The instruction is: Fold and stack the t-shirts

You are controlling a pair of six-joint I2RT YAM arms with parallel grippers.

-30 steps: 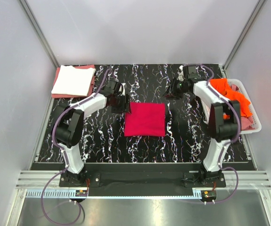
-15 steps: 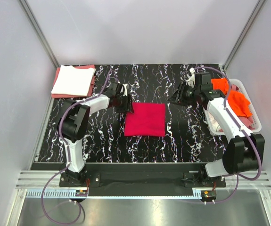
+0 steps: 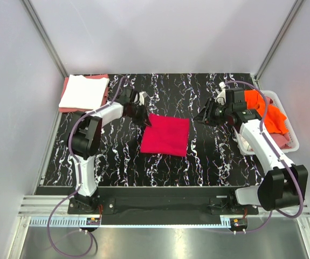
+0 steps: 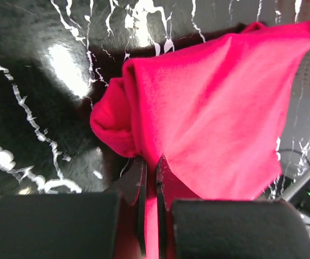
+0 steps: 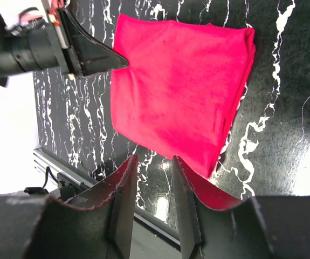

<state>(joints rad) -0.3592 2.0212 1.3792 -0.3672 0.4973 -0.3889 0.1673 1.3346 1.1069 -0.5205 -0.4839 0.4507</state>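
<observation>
On the table the folded red shirt lies at centre, likely ready for the stack at 10 o'clock. The orange shirt waits in the basket at 3 o'clock. The left gripper is clenched on the red shirt's 11 o'clock corner, probably to carry it. The right gripper, parted and empty, hovers at 2 o'clock.

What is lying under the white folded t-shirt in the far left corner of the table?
A salmon-pink t-shirt lies under the white t-shirt; only its edges show at the right and near sides. The rest of it, and anything beneath, is covered.
</observation>
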